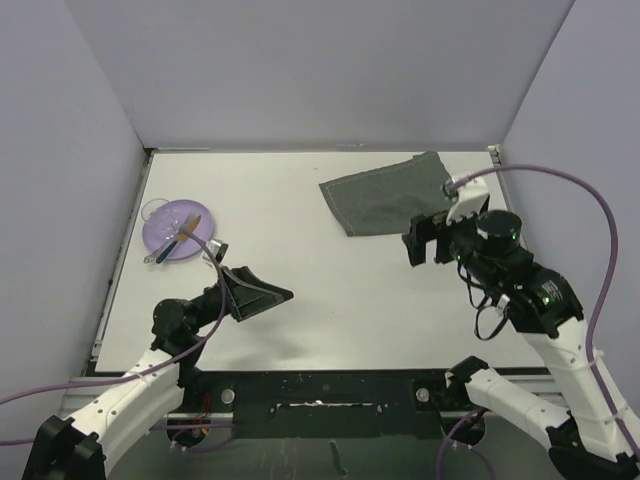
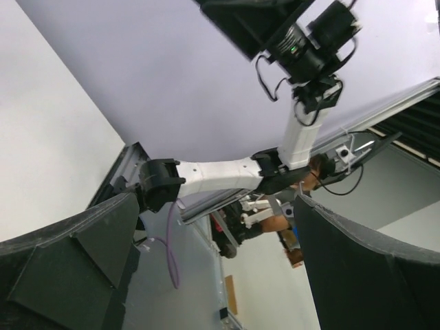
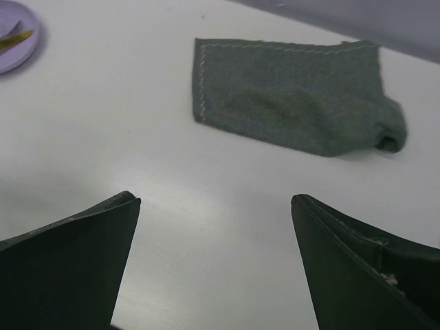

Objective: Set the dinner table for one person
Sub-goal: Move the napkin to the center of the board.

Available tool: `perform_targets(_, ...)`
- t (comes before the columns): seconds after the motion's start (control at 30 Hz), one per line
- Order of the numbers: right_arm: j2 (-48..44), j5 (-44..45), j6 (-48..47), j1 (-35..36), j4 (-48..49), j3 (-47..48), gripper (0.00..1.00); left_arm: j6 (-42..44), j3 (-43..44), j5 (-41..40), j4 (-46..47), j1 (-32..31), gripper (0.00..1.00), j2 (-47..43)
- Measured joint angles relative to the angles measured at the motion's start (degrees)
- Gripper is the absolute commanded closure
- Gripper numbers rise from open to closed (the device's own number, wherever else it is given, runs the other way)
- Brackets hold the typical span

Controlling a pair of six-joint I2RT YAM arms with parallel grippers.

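Both hands are spread wide and hold nothing. The left hand (image 1: 265, 295) hangs tilted over the near-left part of the counter (image 1: 330, 245). The right hand (image 1: 420, 243) hangs over the counter's right side, just at the near edge of the grey placemat (image 1: 390, 195). The white counter fills the floor between pale walls, with a metal rail along its front. The placemat lies skewed at the far right, stitching along its edges and one corner curled over in the right wrist view. A purple plate (image 1: 172, 230) sits well apart at the far left, with cutlery (image 1: 182, 234) lying across it.
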Motion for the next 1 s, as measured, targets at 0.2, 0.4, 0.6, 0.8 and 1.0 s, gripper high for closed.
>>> perform_targets(0.2,20.76,19.65,-4.92,-0.72,-1.6,23.06,0.02,12.09,9.42,-0.28,-18.36,-0.09,0.07,-1.6)
perform_targets(0.4,44.87,23.43,-8.07,-9.51,-3.65,41.31,0.02,26.58,19.34,-4.13,-33.73,-0.11,0.04,1.09)
perform_targets(0.6,65.94,21.42,-9.77,-16.94,-7.54,56.43,0.02,37.27,28.26,-7.85,-38.64,-0.11,0.07,16.24)
perform_targets(0.8,77.96,18.71,-11.34,-20.46,-8.98,68.22,0.02,44.09,39.45,-12.31,-40.48,0.7,0.11,39.76)
perform_targets(1.0,79.84,14.58,-11.56,-23.37,-5.99,68.63,0.02,47.3,50.97,-14.58,-40.41,3.23,0.11,56.43)
